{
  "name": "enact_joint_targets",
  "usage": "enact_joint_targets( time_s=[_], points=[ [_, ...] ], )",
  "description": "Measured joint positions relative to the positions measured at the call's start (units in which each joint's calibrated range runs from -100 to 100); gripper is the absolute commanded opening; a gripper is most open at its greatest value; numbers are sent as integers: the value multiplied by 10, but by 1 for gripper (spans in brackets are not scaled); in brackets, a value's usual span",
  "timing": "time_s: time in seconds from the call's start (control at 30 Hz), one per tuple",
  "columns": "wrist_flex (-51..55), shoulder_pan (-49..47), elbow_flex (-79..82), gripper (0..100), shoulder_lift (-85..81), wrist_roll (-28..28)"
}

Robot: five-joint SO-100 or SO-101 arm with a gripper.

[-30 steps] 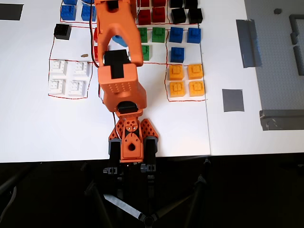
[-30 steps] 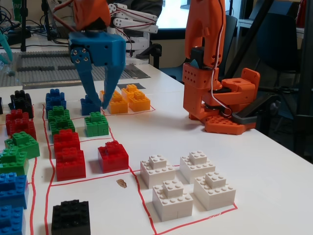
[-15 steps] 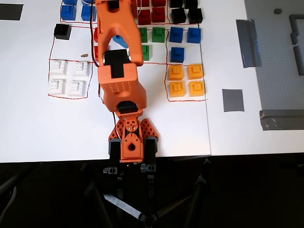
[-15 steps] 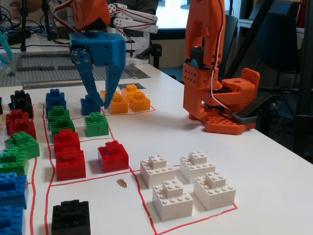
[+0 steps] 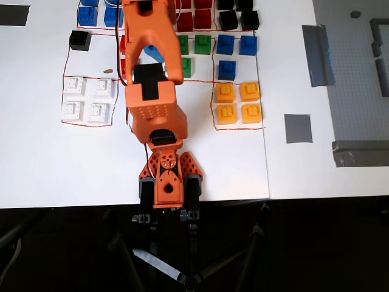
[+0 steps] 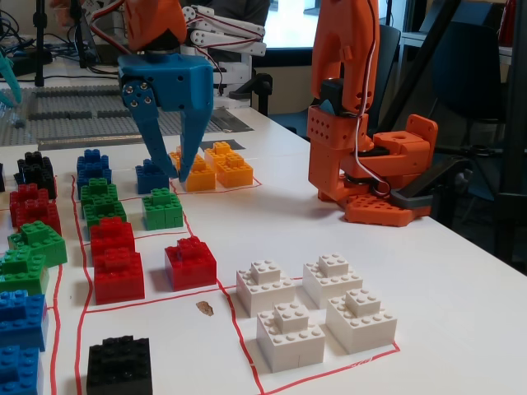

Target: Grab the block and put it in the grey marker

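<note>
The block (image 6: 190, 262) sits alone on the bench (image 6: 461, 304) at the near corner of the red-brick cell, just beside the white bricks (image 6: 317, 309) in the fixed view. The pincer (image 6: 170, 169) hangs raised beyond it, jaws shut and empty, tips pointing down. Judged from that view, the block lies nearer the camera than the tips and below them. The block is square, so no long axis governs approach. The grey marker (image 5: 298, 128) lies well apart, past the orange-yellow bricks (image 5: 238, 102)
</note>
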Motion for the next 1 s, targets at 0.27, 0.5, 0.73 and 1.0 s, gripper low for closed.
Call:
enact_joint_targets(
  time_s=[0.27, 0.5, 0.73, 1.0],
  points=[
    [32, -62, -1, 0, -46, -16],
    [-16, -131, 57, 0, -120, -45],
    [-58, -146, 94, 3, -118, -55],
    [-74, -170, 99, 17, -108, -58]
  ],
)
